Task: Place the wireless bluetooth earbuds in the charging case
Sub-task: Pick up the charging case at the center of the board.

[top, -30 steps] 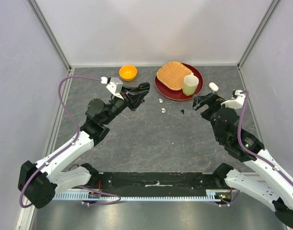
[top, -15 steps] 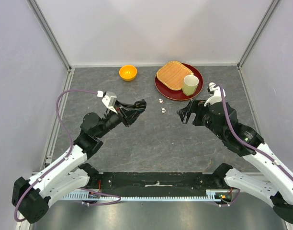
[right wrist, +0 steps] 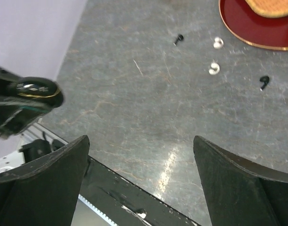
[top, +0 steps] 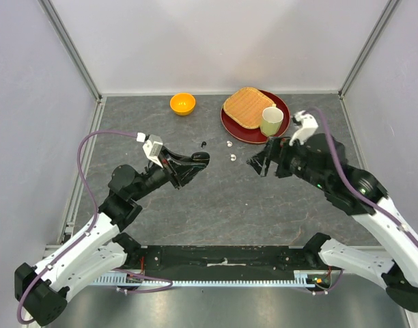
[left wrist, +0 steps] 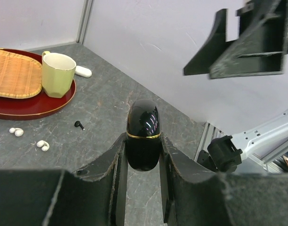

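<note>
The left jaws are clamped on the black case (left wrist: 143,127), gripping its lower half from both sides so that the rounded top pokes out ahead of them. The case is shut, a thin gold line ringing it, and it hangs above the middle of the worktop (top: 216,205), pointing right. Facing it, a little apart, the right jaws stand wide with nothing between them. All four buds lie loose on the worktop, none in a case. The two white buds (top: 229,144) (top: 233,157) sit close together just near of the red plate (top: 231,130). One black bud (top: 204,144) lies to their left, just far of the black case. The other black bud (right wrist: 264,82) lies to their right; from above it is hidden beneath the right arm (top: 345,191). On the plate rest a woven mat (top: 244,106) and, right of it, a pale green cup (top: 271,121). The white case (left wrist: 83,71) lies shut on the worktop just beyond the plate's right rim, seen only from the left wrist. An orange bowl (top: 182,104) stands at the far edge, left of the plate.
</note>
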### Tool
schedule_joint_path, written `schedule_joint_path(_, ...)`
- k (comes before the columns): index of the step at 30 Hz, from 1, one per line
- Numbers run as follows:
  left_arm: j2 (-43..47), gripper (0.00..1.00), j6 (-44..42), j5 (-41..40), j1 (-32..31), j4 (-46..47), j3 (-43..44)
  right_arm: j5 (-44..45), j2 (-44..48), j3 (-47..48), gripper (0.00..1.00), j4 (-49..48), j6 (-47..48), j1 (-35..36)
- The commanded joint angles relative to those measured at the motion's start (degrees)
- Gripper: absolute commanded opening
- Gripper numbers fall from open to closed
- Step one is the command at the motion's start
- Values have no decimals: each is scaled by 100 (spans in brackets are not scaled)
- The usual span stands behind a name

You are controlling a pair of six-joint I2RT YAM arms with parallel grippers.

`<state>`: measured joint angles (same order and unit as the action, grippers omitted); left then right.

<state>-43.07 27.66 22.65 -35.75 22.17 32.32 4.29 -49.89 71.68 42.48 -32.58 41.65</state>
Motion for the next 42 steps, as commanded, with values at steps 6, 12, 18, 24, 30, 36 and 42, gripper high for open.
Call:
schedule_joint_path(6,194,2,-15,186,6,-196,38,81,749,-495,98,-633,85,1)
schedule_joint_path(12,106,2,-94,468,6,-345,187,-96,1254,-1296,98,-1453,-20,1)
schedule_joint_path(18,36,2,-112,574,6,-196,65,-420,745,-1289,98,-1444,-3,1)
schedule_joint_path(24,-114,2,-138,749,6,76,3,-1079,401,-1209,98,-1751,137,1)
schedule_joint_path(30,-176,2,-156,1109,6,735,-164,-1984,156,-1270,98,-2261,226,1)
schedule_joint_path(36,-158,2,-305,1276,6,1158,-296,-2345,-108,-1323,98,-2779,85,1)
schedule_joint_path(42,-219,2,-208,1382,6,1438,-331,-2591,-398,-1270,98,-3035,-91,1)
